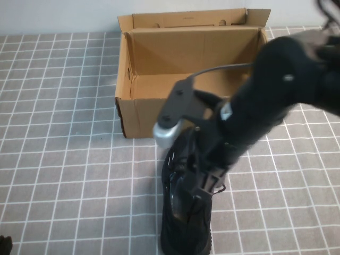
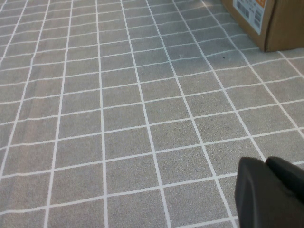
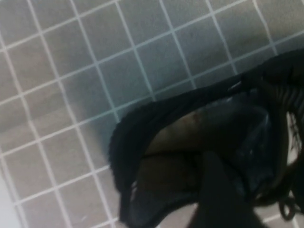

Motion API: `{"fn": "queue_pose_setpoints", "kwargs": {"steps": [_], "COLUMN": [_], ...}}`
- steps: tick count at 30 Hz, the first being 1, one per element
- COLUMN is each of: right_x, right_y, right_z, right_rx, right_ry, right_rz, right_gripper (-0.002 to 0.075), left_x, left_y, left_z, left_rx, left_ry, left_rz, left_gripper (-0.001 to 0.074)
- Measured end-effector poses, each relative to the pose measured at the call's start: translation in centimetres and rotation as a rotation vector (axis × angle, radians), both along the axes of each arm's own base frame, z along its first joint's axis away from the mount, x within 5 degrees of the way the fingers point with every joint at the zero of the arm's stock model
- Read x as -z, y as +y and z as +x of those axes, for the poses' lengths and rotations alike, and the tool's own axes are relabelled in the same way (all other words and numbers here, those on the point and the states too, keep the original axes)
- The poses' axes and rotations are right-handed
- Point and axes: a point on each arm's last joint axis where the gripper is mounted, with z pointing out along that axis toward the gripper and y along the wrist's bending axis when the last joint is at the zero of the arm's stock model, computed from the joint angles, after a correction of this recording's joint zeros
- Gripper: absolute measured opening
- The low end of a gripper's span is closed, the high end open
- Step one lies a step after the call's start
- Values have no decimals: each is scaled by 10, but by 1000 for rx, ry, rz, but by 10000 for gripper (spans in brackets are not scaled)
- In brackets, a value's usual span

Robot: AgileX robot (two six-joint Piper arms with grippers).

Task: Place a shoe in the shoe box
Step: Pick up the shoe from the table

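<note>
- High view first: the right gripper [image 1: 204,186] is still above the black sneaker [image 1: 183,223], over the shoe's open collar, on the side of the shoe box [image 1: 159,79] that faces the robot.
- Right wrist view looks straight down into the sneaker [image 3: 199,142]: one dark finger [image 3: 218,194] hangs above the opening, not yet inside. The other finger I cannot make out, so I cannot tell whether the jaws are closed or stand open.
- The right arm [image 1: 276,90] comes in from beyond the box's right-hand corner, crossing in front of the box's near wall and hiding part of it.
- A silver wrist camera housing [image 1: 167,133] hangs off that arm, just in front of the box's near wall.
- The sneaker lies on the grey tiled tablecloth [image 1: 64,159], outside the box, just beside its near wall, and lies roughly square to that wall. Laces show along its top.
- The shoe box is brown corrugated cardboard, its top open, the lid flap standing up at the far side. Its inside shows bare cardboard.
- The left gripper [image 2: 273,192] is well apart from the box, out toward the robot's left, low over the tablecloth. Its fingers are pressed together on nothing.
- In the left wrist view a corner of the box [image 2: 280,28] with a printed label shows across the tiles from that gripper.
</note>
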Motion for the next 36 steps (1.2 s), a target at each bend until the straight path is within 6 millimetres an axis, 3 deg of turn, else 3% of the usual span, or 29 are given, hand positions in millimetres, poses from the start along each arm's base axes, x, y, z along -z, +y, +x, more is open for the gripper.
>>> {"fn": "queue_pose_setpoints", "kwargs": {"steps": [4, 12, 22, 32, 36], "right_x": [16, 45, 49, 54, 54], "right_y": [14, 22, 24, 27, 27], "right_z": [16, 40, 49, 47, 47], "right_rx": [-21, -44, -18, -11, 14], "right_ry": [-5, -65, -129, -86, -68], "right_rz": [-48, -188, -189, -177, -173], "right_gripper": [365, 381, 382, 292, 204], "left_x": [0, 0, 0, 0, 0], "left_y": [0, 0, 0, 0, 0], "left_z": [0, 0, 0, 0, 0], "left_rx": [0, 0, 0, 0, 0], "left_ry": [0, 0, 0, 0, 0], "left_rz": [0, 0, 0, 0, 0], "left_gripper": [0, 0, 0, 0, 0]}}
